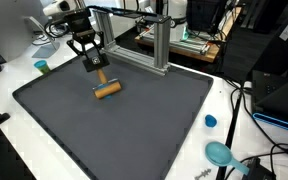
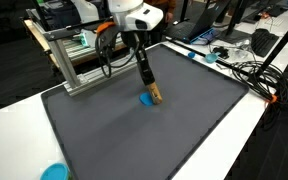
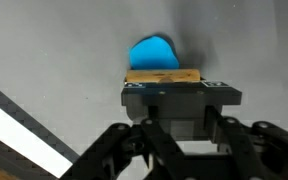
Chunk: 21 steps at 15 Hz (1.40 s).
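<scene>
Where the white table (image 2: pixel 14 120) carries a wide dark grey mat (image 1: pixel 114 135), that mat takes up most of both exterior views. An aluminium frame (image 1: pixel 160 45) stands along the mat's far edge in an exterior view, and in the other exterior view it sits at the back left corner (image 2: pixel 62 58). The arm reaches down from near this frame. Its gripper (image 1: pixel 93 57) hangs low over the part of the mat nearest the frame. The jaws are clamped on a small wooden roller (image 1: pixel 107 89), which lies crosswise at the fingertips in the wrist view (image 3: pixel 164 76). Whether the roller rests on the mat or sits just above it cannot be told. A small blue piece (image 2: pixel 145 100) lies on the mat just beside the roller; in the wrist view (image 3: pixel 154 52) it shows directly beyond the roller, partly hidden by it, and contact between the two cannot be made out. Off the mat, a teal scoop (image 1: pixel 220 153) and a small blue cap (image 1: pixel 210 121) sit on the table among cables, well apart from the gripper, and a teal cup (image 1: pixel 42 67) stands near the mat's opposite corner
</scene>
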Available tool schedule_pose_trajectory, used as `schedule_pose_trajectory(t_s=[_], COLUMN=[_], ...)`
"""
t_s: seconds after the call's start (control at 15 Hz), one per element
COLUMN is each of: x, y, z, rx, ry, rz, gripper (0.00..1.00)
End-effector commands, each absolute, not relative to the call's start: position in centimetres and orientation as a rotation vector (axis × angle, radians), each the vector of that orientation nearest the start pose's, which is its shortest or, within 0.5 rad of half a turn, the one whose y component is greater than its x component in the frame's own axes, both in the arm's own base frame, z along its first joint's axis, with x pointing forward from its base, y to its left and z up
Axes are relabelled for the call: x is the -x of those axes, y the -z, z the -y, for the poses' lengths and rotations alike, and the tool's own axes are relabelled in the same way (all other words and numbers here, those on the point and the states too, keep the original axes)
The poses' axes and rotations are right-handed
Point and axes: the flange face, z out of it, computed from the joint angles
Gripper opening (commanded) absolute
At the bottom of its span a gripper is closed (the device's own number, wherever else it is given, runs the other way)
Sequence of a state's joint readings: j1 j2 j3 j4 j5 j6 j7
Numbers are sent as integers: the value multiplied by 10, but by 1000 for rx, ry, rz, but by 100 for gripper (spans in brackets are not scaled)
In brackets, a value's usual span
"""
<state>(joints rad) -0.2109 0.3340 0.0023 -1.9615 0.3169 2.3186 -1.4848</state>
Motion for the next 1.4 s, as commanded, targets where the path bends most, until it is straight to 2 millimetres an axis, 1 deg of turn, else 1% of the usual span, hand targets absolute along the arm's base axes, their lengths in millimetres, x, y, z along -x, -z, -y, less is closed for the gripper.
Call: schedule_pose_trajectory(t_s=[0.0,0.27,0.33,0.6,0.8,0.93,1.13,1.27,1.33], x=[-608,-605,-605,-604,-606,-607,-608,-610,-612], y=[-290,-293,-291,-275,-274,-274,-271,-276,-286], z=[139,150,149,132,132,130,125,128,130], rx=[2658,2686,2677,2636,2678,2719,2737,2753,2753], ry=[149,39,16,-66,-145,-174,-217,-206,-167], rz=[1518,1551,1559,1634,1645,1637,1621,1588,1560], gripper=[21,21,21,21,21,21,21,21,21])
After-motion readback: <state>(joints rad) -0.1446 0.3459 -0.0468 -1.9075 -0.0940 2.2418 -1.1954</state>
